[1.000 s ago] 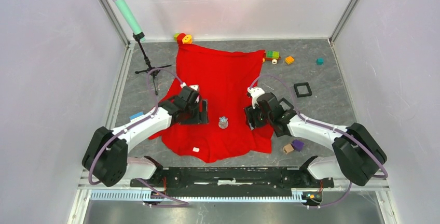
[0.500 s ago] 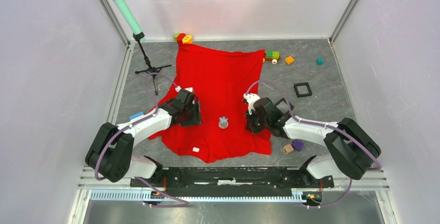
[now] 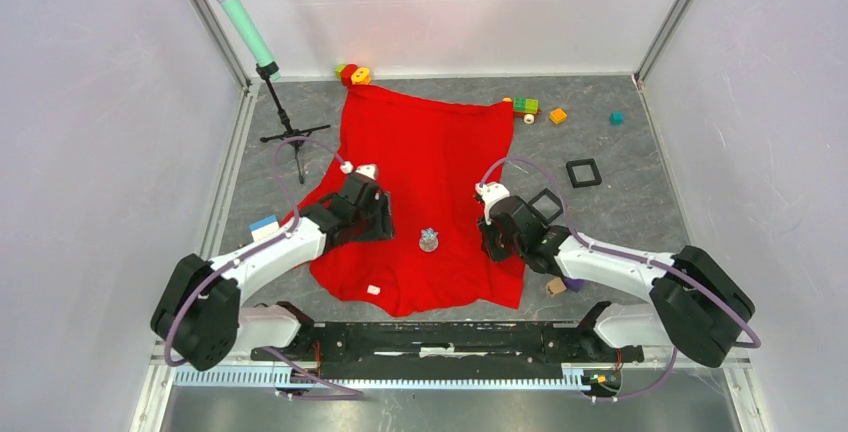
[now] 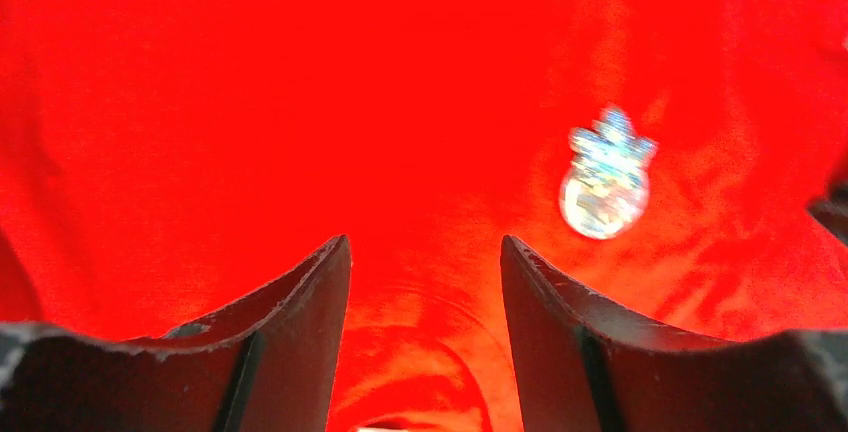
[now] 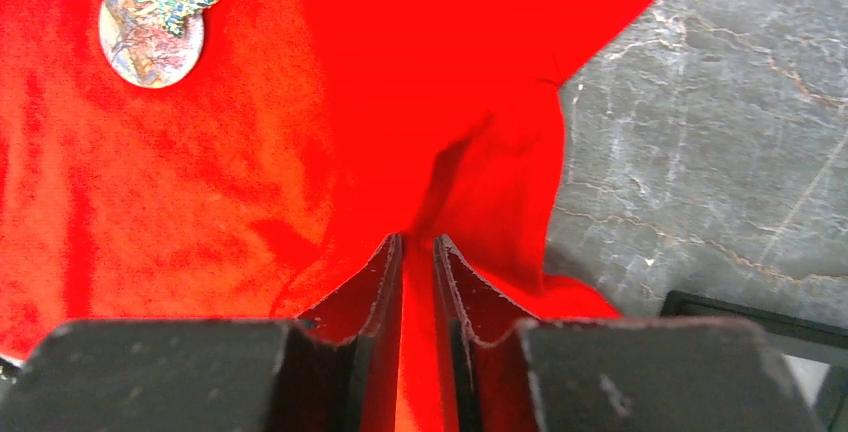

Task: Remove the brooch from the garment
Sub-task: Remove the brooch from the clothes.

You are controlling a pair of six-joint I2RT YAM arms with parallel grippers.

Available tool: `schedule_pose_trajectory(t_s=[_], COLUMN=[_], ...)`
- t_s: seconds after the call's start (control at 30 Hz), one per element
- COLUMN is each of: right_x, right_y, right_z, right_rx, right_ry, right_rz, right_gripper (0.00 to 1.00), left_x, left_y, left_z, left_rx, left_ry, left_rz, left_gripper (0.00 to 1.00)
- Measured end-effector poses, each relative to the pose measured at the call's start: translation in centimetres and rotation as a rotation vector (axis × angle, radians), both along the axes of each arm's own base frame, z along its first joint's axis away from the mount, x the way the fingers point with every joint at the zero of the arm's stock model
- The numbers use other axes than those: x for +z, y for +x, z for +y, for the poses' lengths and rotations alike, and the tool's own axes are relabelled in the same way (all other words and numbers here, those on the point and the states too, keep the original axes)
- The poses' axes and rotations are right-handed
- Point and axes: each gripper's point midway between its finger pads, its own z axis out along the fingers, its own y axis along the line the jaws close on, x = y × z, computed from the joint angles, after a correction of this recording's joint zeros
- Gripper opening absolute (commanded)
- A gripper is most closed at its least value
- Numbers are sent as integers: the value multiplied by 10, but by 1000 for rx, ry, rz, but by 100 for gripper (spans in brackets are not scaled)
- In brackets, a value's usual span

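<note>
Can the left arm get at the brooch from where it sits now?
Probably yes: the brooch lies bare on the garment, ahead and right of the left gripper, with nothing between them.

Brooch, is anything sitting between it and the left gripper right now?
Nothing visible does. The brooch lies exposed on the garment, ahead and to the right of the left gripper, whose jaws are open, with only bare red cloth between them. The right gripper pinches a fold at the garment's edge, off that path.
</note>
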Motion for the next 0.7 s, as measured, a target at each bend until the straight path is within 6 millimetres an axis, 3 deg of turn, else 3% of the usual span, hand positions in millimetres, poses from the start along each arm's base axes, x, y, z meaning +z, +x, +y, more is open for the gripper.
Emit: schedule_pose_trajectory(t_s=[0.13,0.3,0.5,0.7], right_x=[4,12,31,39], right_y=[3,6,12,13], right_z=[-6,-6,-1,1], right_rx=[-12,-5,3,7], right_ry=[-18,-13,32,61], right_rz=[-24,-56,-116,-152], right_gripper=[22,27,27,27], left_x=[27,44,19,-10], left_y=[-6,1,-9,-16], left_z=[-36,-77,-117,-120], left_rx=[-139,-251,-366,-388], left_ry=[-23,-14,48,112], left_rz=[-73,-99,-32,38], left_gripper=[58,62,59,65])
